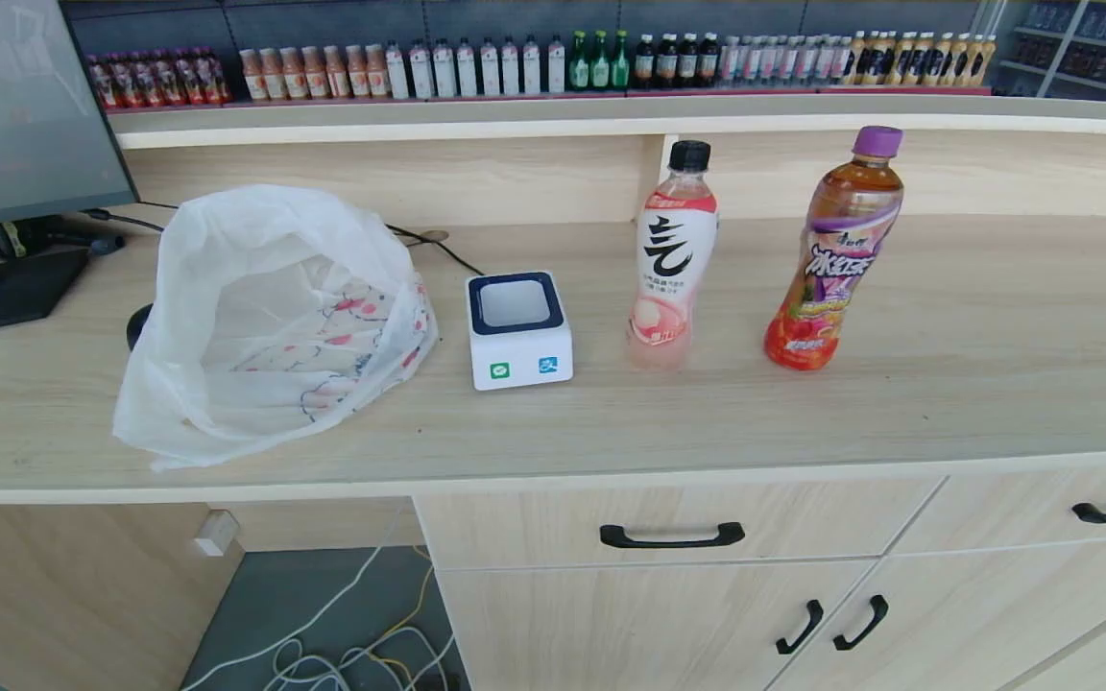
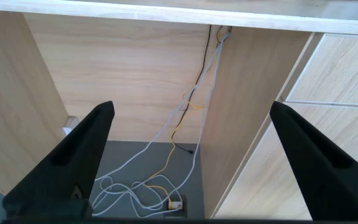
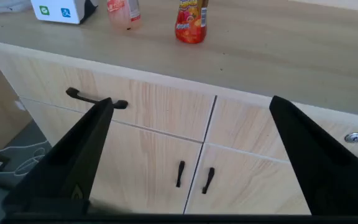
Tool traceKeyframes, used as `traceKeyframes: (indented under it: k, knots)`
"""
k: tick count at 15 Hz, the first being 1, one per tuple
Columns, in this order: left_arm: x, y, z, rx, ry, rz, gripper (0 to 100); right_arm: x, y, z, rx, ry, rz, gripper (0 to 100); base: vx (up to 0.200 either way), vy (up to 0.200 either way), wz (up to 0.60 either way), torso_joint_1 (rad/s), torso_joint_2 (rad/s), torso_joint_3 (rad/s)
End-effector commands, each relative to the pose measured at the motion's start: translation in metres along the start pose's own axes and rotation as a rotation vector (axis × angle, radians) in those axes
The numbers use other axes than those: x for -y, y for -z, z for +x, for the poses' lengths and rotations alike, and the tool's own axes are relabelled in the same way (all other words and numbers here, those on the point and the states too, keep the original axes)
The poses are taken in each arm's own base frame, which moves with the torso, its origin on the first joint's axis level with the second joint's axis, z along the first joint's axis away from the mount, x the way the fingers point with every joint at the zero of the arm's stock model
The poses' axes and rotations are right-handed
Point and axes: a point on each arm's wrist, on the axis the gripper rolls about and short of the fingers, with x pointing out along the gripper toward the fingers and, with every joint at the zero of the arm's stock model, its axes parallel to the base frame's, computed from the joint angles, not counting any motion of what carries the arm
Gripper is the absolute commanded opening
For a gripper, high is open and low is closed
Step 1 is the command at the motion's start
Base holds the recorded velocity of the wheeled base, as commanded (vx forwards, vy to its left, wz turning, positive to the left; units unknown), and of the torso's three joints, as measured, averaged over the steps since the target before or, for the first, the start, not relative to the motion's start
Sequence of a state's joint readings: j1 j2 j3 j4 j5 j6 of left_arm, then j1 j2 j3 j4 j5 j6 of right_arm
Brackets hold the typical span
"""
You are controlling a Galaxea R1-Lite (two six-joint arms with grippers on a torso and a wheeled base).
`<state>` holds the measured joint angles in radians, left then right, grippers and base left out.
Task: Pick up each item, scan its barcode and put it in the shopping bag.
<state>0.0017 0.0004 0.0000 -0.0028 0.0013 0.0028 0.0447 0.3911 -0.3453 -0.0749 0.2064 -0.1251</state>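
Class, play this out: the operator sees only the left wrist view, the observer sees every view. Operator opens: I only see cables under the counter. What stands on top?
Observer: Two upright bottles, a pink bottle and a tea bottle to its right.
Operator: Where is the scanner?
Observer: The scanner sits between the bag and the pink bottle, window facing up.
Operator: And the right pincer?
Observer: The right pincer is open, low in front of the cabinet, holding nothing.
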Motion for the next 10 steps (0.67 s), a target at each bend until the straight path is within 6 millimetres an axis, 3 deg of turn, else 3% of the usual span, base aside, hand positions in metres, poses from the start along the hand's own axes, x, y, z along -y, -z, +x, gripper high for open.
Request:
traceKeyframes:
  k: [1,5,10]
  knots:
    - [0.0,0.0,0.0,0.001,0.0,0.0,100,0.008,-0.032,0.047,-0.029,-0.126,-0.024,100,0.0,0.0,0.0,0.0,0.0,0.0]
    - [0.0,0.0,0.0,0.001,0.0,0.0,100,0.009,-0.075,0.086,0.004,-0.214,-0.069,100,0.0,0.0,0.0,0.0,0.0,0.0]
    - [0.0,0.0,0.0,0.001,0.0,0.0,100,0.002,-0.1,0.121,0.02,-0.295,-0.122,100,0.0,0.0,0.0,0.0,0.0,0.0]
